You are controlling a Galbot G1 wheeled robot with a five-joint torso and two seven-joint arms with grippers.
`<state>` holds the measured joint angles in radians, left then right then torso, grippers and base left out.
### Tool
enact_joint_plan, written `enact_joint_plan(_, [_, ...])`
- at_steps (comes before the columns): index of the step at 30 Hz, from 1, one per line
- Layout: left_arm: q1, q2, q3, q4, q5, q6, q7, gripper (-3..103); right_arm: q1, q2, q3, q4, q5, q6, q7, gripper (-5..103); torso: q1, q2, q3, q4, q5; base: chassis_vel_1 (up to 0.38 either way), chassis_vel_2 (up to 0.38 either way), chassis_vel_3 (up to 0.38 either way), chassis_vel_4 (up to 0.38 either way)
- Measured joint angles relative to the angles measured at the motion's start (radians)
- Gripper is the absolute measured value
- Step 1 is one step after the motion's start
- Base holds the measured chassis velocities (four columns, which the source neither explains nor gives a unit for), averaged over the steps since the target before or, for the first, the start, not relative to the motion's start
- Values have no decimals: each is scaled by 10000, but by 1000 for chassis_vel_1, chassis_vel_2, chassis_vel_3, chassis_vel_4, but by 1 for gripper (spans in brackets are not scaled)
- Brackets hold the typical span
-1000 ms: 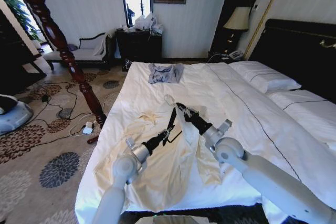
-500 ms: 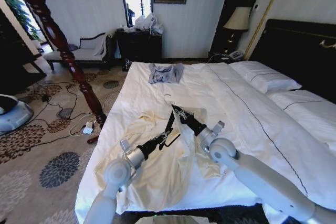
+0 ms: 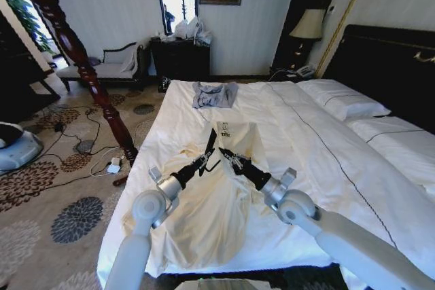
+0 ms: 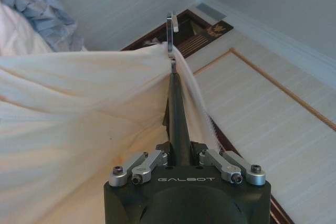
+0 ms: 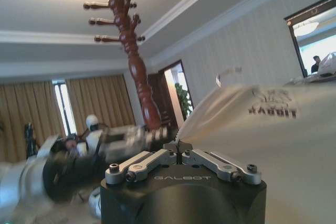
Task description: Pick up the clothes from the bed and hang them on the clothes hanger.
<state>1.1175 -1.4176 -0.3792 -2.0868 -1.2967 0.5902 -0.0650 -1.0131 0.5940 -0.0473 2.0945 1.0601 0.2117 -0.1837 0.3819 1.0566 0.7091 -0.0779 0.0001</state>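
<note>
- Cream, thin, soft fabric: the clothes [image 3: 216,198] are lifted at the collar above the bed [image 3: 340,161], near its foot-end edge, while the lower part drapes in loose folds onto the white sheet and toward that edge.
- Inside the neck sits the clothes hanger [image 3: 209,146], a black, wide-shouldered shape; its silver hook pokes out above the collar in the left wrist view [image 4: 171,30].
- Left gripper [image 3: 201,161] is clamped on one black shoulder of the hanger, jaws drawn tight round the narrow bar [image 4: 177,124]. This looks meant to steady the hanger while the fabric is worked over it.
- Right gripper [image 3: 228,157] pinches a fold of the cream cloth [image 5: 247,129] just beside the hanger, fingers drawn together on it, probably to pull the shoulder over the hanger's other end.
- Judging by the drape, the garment is partly seated on the hanger.
- A smaller blue-grey garment [image 3: 215,94] lies crumpled at the bed's far left corner, well apart.
</note>
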Motion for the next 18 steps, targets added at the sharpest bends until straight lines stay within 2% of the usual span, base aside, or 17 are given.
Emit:
enact_joint_plan(7, [-253, 285, -21, -211, -112, 0, -65, 20, -912, -140, 543, 66, -397, 58, -308, 0, 0, 1, 0, 1, 0, 0, 0, 0, 0])
enact_joint_plan(11, [-343, 629, -115, -360, -196, 0, -109, 20, -1479, -215, 955, 65, -424, 54, -828, 0, 0, 0, 0, 2, -2, 0, 0, 0, 0])
enact_joint_plan(18, [-484, 890, -212, -575, -270, 6, -160, 20, -2000, -218, 1138, -50, -650, 16, -1133, 0, 0, 1, 1, 2, -2, 0, 0, 0, 0])
